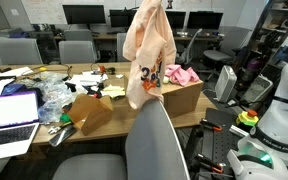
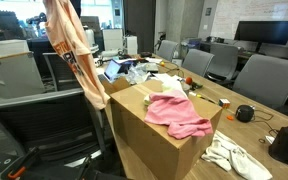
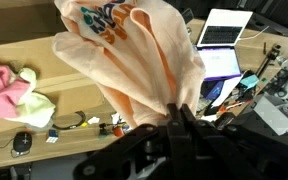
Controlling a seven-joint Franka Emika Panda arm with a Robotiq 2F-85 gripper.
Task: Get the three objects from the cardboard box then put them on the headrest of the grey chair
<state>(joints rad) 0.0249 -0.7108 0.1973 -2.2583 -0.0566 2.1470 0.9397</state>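
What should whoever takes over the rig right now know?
Gripper: shut on the peach cloth, which hangs full length, lifted off the cardboard box and close to the grey chair.
Pink cloth lies on the box, with the yellow-green cloth beside it.
Done: first cloth lifted.
Left: lay it on the headrest, then fetch the other two and lay them there too.

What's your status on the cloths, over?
Hand shut on peach cloth, hanging by grey chair's headrest, not draped. Pink cloth and yellow-green cloth at cardboard box. Nothing seen in the way.
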